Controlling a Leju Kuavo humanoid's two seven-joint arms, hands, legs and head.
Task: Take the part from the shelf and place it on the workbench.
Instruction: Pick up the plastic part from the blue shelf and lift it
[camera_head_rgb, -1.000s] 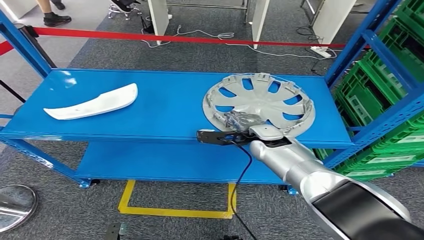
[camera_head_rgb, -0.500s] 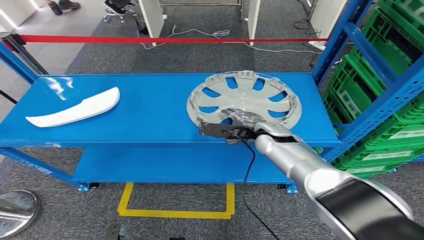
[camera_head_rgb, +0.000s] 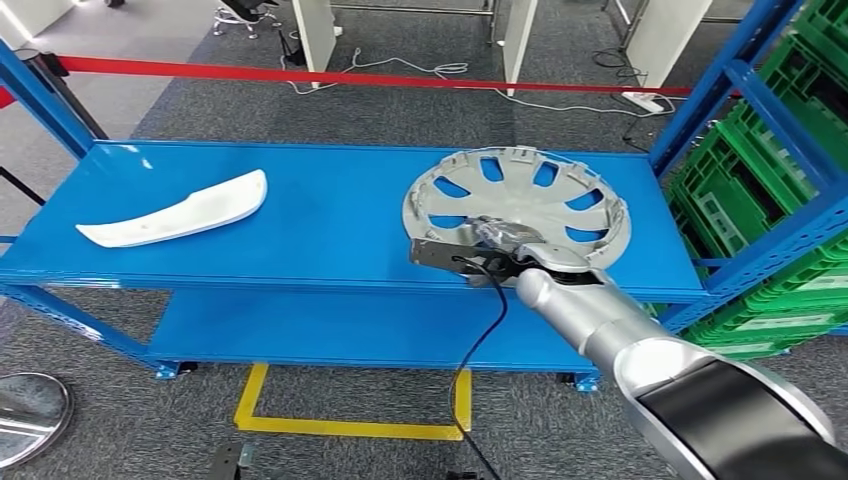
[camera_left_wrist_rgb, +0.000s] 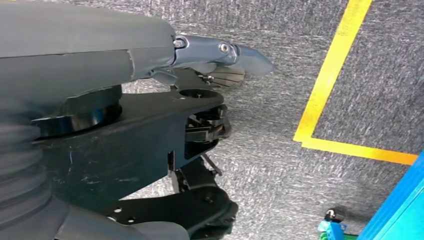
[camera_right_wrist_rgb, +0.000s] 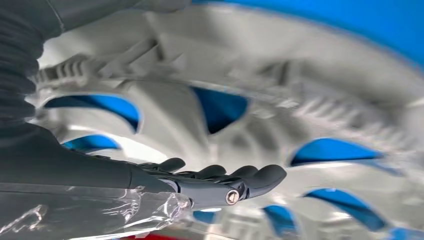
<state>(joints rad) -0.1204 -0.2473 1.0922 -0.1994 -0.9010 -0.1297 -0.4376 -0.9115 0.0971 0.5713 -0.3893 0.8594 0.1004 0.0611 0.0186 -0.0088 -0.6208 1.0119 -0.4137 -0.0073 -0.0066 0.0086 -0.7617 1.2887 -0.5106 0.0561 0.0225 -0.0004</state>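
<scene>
Hubcap (camera_head_rgb: 520, 200) lies flat on the right of the blue shelf (camera_head_rgb: 330, 220) | right hand (camera_head_rgb: 490, 245) over its near rim, fingers (camera_right_wrist_rgb: 235, 172) extended, whether gripping cannot be told | left hand (camera_left_wrist_rgb: 150, 125) hangs low, state unclear | step: reaching to grasp | next: secure the rim, then lift.

We see a white curved trim piece (camera_head_rgb: 180, 210) lying on the shelf's left side, and green crates (camera_head_rgb: 770, 190) stacked in the rack to the right. Behind the shelf a red barrier tape (camera_head_rgb: 350, 75) stretches across the grey carpet, and yellow floor tape (camera_head_rgb: 350, 422) marks a rectangle in front.
</scene>
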